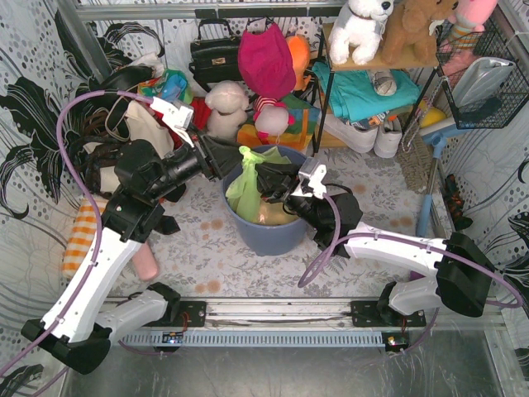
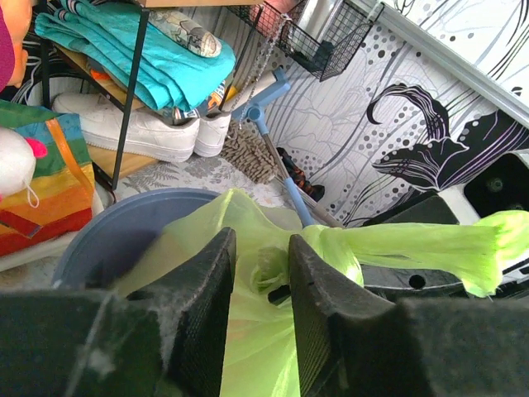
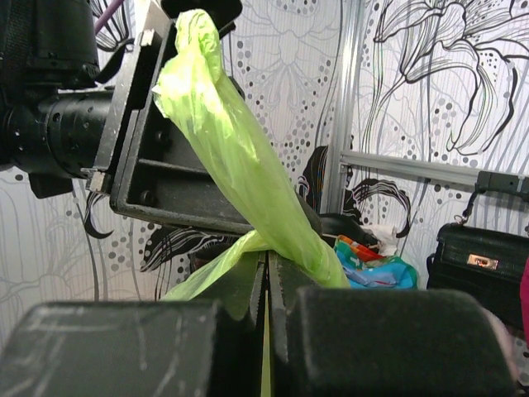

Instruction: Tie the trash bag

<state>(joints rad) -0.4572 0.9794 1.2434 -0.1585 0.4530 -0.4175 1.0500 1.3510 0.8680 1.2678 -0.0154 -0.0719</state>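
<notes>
trash bag point(image 1: 244, 182): light green, sits in the blue-grey bin point(image 1: 264, 236) mid-surface point(image 1: 207, 252), between the two arms. Its top is pulled up above the rim.

left tool point(image 1: 230, 164): comes in from the bin's left, right at the bag's top.

right tool point(image 1: 277, 186): comes in from the other side, just beside the left one.

left wrist view: only this one shows the left tool's point(image 2: 260, 244) gap. The fingers point(image 2: 198, 314) are parted, with a little wad of bag point(image 2: 240, 215) in the gap, so it looks released rather than pinching. A twisted length of the bag runs off to the right. The bin's rim point(image 2: 124, 231) shows behind, and white sneakers point(image 2: 140, 128) further back.

right wrist view: only this one shows the right tool point(image 3: 266, 265) clenched on the bag point(image 3: 240, 157), fingers nearly touching with a thin green sliver between them. From there the twisted plastic climbs up over the left tool's black body. A black handbag point(image 3: 483, 256) is off to the right.

top view: the grip details are too small to tell.
</notes>
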